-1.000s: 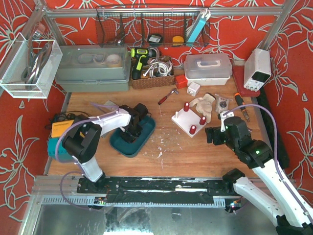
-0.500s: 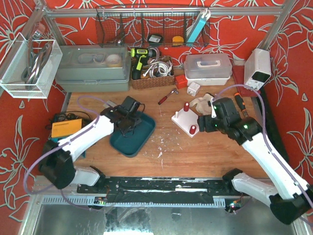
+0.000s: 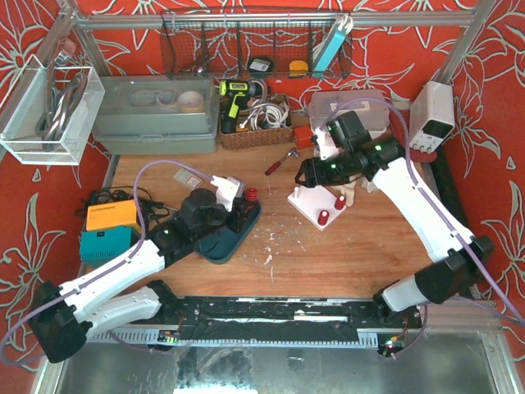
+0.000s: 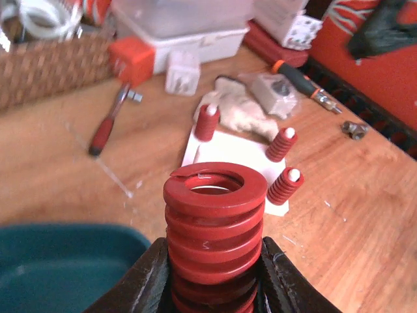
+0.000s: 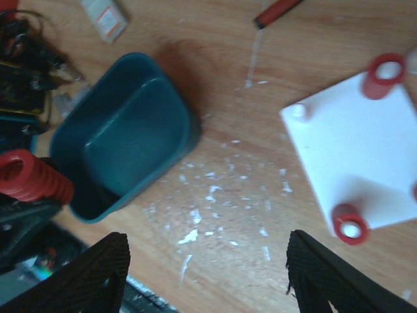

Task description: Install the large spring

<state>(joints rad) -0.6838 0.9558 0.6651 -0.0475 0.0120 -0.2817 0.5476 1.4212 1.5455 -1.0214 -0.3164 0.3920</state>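
Your left jaws swung to the tray's [image 5: 124, 140] rim, clamped on the big spring [image 4: 214, 222], at 9 o'clock from the white board [image 5: 352, 150]; right jaws hung spread, empty. You needed it plumb over the bare peg [image 5: 298, 111].

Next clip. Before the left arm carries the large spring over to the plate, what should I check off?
1. Large spring gripped in left end effector: ok, upright between the fingers.
2. Free peg on the white plate: ok, one corner is bare; the other three carry small springs.
3. Spring lined up over that peg: not ok, it is by the teal tray.
4. Right end effector clear of the path: cannot tell; open, empty, hovering near the plate.
5. Plate secured: cannot tell.
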